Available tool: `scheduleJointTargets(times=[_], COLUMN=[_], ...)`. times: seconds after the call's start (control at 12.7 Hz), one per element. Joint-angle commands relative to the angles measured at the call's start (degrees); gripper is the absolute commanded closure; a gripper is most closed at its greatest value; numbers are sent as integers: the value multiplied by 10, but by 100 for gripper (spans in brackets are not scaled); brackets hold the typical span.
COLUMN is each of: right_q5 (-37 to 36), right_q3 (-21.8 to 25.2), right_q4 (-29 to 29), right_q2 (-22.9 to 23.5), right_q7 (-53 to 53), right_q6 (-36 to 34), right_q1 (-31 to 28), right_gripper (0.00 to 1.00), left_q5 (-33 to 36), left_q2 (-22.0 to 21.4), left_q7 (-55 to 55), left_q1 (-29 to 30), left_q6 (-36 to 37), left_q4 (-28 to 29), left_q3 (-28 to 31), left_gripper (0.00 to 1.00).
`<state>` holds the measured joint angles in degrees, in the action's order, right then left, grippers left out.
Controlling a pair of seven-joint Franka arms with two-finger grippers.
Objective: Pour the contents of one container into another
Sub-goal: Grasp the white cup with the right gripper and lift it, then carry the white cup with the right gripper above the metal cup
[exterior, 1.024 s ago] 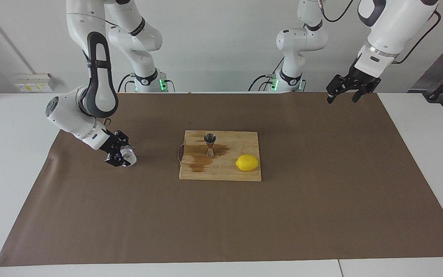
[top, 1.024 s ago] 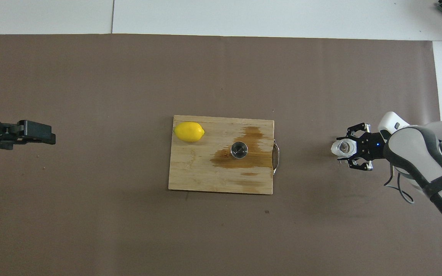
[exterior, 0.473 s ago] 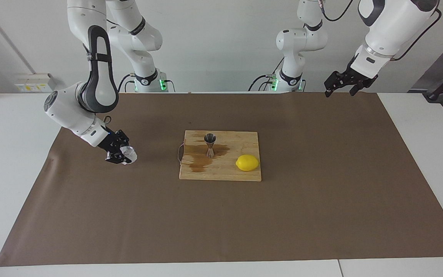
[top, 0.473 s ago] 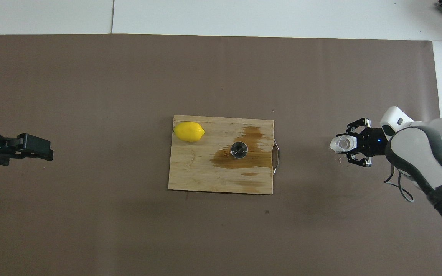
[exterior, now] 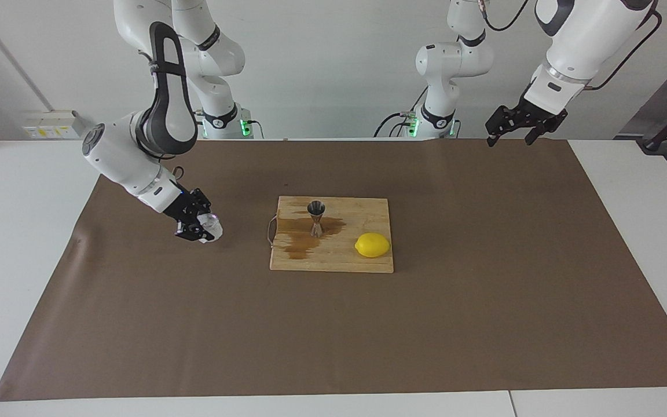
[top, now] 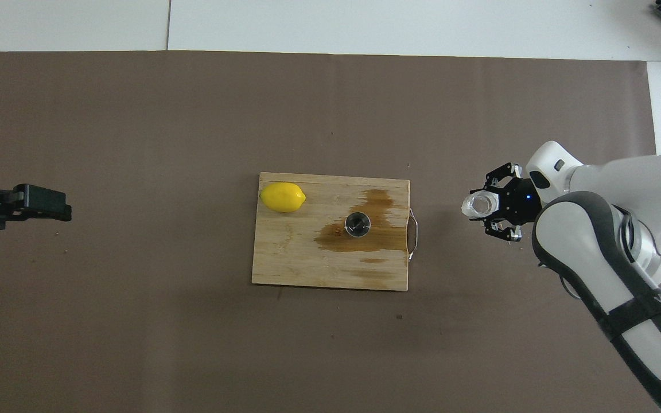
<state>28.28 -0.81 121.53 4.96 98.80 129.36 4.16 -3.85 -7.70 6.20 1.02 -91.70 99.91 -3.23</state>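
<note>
From the facing view, we see the right gripper (exterior: 199, 228) low over the brown paper mat (exterior: 484, 301), toward the right arm's end of the table. Its fingers are clamped on the translucent cup (exterior: 211, 226), which sits between them with its mouth turned a little toward the cutting board (exterior: 362, 263). The cup hangs clear above the mat. The steel jigger (exterior: 316, 218) stands upright on the board, in the part nearer the robots, with a dark wet stain (exterior: 299, 237) spread around its foot. The lemon (exterior: 372, 245) lies on the same board, toward the left arm's end and slightly farther from the robots than the jigger. The left gripper (exterior: 517, 128) hangs high in the air above the mat's edge by the robots, its fingers spread wide and empty; that arm waits.

From overhead, we see the right gripper (top: 494, 207) holding the cup (top: 477, 205) just beside the board's wire handle (top: 414, 234), apart from it. The cup's open mouth shows as a pale ring. The jigger (top: 358, 223) shows its round rim in the middle of the stain (top: 376, 238), well apart from the cup. The lemon (top: 283, 197) sits in the board's (top: 302, 258) corner. The left gripper (top: 41, 202) shows at the frame's edge over bare mat (top: 193, 115), holding nothing.
</note>
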Motion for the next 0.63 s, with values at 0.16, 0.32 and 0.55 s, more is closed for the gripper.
scheduleJointTargets(times=[0.16, 0.32, 0.55], right_q5=[-156, -210, -321], right_q3=[-3, -3, -4], right_q4=[-82, -110, -158], right_q2=[9, 16, 34], right_q7=[-269, -343, -426], right_q6=[-8, -17, -61], right_q1=[107, 152, 206], right_gripper=[100, 100, 100], left_q5=[27, 28, 28], left_q2=[3, 7, 40], left_q7=[-14, -15, -17], left_q1=[6, 41, 74], left_q6=[4, 8, 34], left_q4=[-16, -23, -66], left_q3=[-7, -30, -78], left_gripper=[0, 0, 0])
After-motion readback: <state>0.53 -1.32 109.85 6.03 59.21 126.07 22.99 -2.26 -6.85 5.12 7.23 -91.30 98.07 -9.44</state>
